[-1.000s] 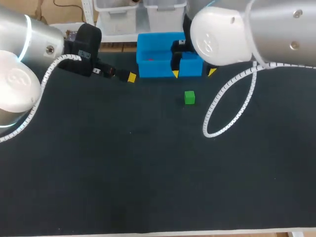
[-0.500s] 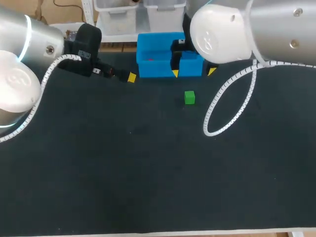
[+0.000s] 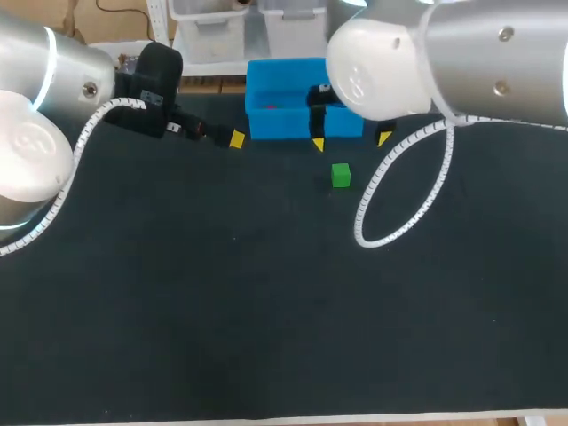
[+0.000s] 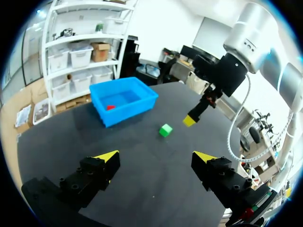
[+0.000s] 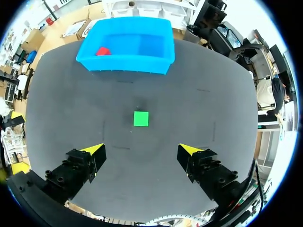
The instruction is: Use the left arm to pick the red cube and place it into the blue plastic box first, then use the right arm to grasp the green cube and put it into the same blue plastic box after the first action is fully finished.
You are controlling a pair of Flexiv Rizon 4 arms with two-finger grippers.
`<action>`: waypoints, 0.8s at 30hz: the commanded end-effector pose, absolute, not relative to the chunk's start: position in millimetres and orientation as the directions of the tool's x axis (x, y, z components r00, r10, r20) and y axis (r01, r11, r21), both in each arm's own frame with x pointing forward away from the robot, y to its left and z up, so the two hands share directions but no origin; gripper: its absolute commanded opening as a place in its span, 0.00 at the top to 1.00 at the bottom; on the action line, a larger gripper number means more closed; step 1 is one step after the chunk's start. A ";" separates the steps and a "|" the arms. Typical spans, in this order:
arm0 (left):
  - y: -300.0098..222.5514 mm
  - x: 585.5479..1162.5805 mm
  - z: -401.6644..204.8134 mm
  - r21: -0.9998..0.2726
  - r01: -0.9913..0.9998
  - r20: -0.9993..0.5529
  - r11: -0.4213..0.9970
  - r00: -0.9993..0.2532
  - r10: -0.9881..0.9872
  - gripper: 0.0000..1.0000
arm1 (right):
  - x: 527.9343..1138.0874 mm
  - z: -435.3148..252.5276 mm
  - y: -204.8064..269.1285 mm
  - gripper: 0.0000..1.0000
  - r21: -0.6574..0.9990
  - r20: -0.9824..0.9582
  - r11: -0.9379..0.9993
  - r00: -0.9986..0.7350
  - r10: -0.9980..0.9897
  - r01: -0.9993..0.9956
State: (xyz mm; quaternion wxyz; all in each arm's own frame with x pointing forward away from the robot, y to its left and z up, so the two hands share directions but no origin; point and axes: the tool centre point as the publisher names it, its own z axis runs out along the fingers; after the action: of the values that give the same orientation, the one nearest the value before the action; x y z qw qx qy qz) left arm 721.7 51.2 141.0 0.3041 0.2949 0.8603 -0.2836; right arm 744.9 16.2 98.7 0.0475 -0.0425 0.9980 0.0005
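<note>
The small red cube (image 5: 102, 51) lies in the blue plastic box (image 5: 137, 64). The right fingers (image 5: 94, 150) hang wide, aimed at the small green cube (image 5: 140, 118) for pickup. The left fingers (image 4: 108, 156) are wide and empty beside the box.

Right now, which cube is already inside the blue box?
The red cube. It lies inside the blue box, while the green cube sits out on the black table.

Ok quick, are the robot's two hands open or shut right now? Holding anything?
Left gripper: open, holding nothing.
Right gripper: open, holding nothing; the small green cube lies on the table ahead of it.
</note>
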 end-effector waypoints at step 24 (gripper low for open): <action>52.6 721.6 139.6 -0.311 0.684 -0.696 0.660 -0.636 0.332 0.00 | 766.8 29.2 22.6 0.00 -0.014 -0.104 0.999 -0.994 0.039 0.040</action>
State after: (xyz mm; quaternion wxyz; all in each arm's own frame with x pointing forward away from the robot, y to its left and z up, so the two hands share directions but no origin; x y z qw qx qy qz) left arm 721.7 51.3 141.1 0.3041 0.2949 0.8603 -0.2836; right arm 763.2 23.3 37.8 0.0500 0.0168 0.9986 -0.0069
